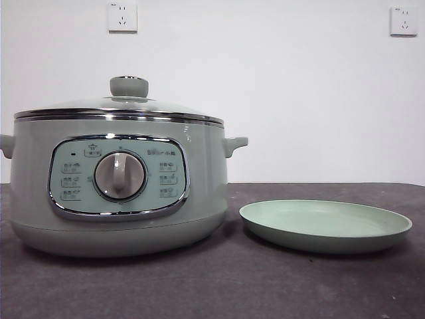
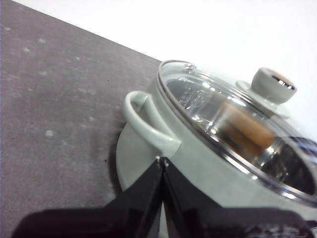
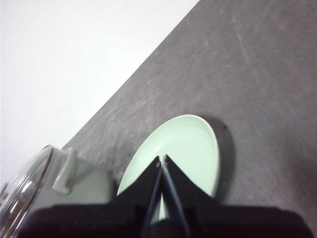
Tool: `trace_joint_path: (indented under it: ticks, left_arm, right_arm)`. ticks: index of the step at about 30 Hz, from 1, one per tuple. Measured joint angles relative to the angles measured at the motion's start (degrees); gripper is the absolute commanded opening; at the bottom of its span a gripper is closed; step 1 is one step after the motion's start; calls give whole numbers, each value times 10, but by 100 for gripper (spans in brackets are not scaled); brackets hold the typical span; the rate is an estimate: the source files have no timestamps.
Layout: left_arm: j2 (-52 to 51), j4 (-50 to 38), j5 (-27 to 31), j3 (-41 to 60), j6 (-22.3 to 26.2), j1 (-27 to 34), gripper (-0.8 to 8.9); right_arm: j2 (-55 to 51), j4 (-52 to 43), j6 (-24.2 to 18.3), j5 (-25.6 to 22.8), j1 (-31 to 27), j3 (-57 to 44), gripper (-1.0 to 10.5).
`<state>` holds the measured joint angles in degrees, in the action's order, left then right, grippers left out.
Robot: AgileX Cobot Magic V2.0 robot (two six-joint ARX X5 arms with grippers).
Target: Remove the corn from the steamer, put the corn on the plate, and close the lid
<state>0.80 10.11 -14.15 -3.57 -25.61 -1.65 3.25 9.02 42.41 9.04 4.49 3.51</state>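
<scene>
The sage-green steamer (image 1: 119, 189) stands at the left of the table with its glass lid (image 1: 119, 106) on, knob (image 1: 129, 86) on top. Through the glass in the left wrist view, the orange-yellow corn (image 2: 242, 130) lies inside the steamer (image 2: 208, 168), under the lid (image 2: 233, 124). To the right of the steamer, the pale green plate (image 1: 325, 226) sits bare. My left gripper (image 2: 162, 161) is shut and hovers above the steamer's side handle (image 2: 148, 124). My right gripper (image 3: 162, 159) is shut and hangs over the plate (image 3: 188, 144). Neither arm shows in the front view.
The dark grey tabletop (image 1: 212, 286) runs in front of and around both items. A white wall with two sockets (image 1: 122, 16) stands behind. The steamer's right handle (image 3: 67, 171) lies close to the plate's edge.
</scene>
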Motion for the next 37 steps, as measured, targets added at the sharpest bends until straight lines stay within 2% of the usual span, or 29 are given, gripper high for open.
trace_joint_path:
  ticks: [7, 17, 23, 28, 30, 32, 34, 37]
  left_arm:
    - [62, 38, -19, -98, 4, 0, -8]
    - [251, 80, -137, -260, 78, 0, -8]
    - [363, 128, -191, -364, 116, 0, -4]
    - [435, 188, -191, -430, 145, 0, 2]
    - [454, 210, -191, -450, 156, 0, 48]
    - [467, 221, -191, -465, 163, 0, 201]
    - [478, 225, -190, -478, 168, -2, 326]
    - [492, 224, -188, -490, 171, -14, 343]
  right_arm:
    - [90, 9, -84, 33, 0, 103, -9]
    - [290, 76, -223, 123, 0, 289, -2]
    - [407, 174, -311, 218, 0, 403, 1]
    - [480, 271, -378, 255, 0, 473, 3]
    - [501, 311, -406, 264, 0, 493, 19]
    - [517, 342, -426, 266, 0, 506, 127]
    - [527, 348, -436, 266, 0, 509, 296]
    - [530, 348, -440, 265, 0, 509, 447]
